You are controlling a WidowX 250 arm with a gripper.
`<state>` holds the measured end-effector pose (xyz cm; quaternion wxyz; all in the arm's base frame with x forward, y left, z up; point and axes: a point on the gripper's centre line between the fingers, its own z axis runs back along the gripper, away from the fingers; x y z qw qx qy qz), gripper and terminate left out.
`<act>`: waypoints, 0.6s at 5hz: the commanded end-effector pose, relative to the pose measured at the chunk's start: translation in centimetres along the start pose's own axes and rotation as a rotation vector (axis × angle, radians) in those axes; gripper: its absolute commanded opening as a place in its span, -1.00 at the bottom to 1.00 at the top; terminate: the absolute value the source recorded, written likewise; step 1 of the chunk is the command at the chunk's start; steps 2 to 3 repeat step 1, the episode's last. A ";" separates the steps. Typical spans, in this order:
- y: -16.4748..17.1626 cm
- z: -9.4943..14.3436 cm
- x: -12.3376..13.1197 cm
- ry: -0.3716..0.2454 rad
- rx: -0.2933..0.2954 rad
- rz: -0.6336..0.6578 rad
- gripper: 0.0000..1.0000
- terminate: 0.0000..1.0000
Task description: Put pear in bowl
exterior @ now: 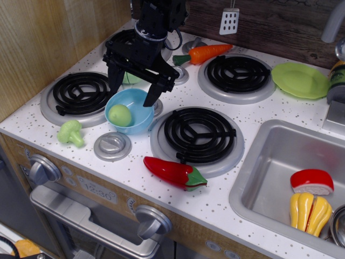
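Observation:
The small light-green pear (121, 115) lies inside the light-blue bowl (141, 120), which stands on the stove top between the front burners. My black gripper (132, 89) hangs just above the bowl with its two fingers spread apart and nothing between them. The left finger (115, 82) is over the bowl's far left rim, the right finger over its far right rim.
A green-white cabbage (129, 79) shows partly behind the gripper. Broccoli (70, 133) lies left of the bowl, a red pepper (174, 172) in front, a carrot (205, 53) at the back. A lime-green plate (300, 80) is far right, a sink (285, 178) with toy food at right.

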<state>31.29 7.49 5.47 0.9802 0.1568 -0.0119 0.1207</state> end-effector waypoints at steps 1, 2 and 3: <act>0.7 1.9 0.6 -0.067 -0.010 0.039 1.00 1.00; 0.7 1.9 0.6 -0.067 -0.010 0.039 1.00 1.00; 0.7 1.9 0.6 -0.067 -0.010 0.039 1.00 1.00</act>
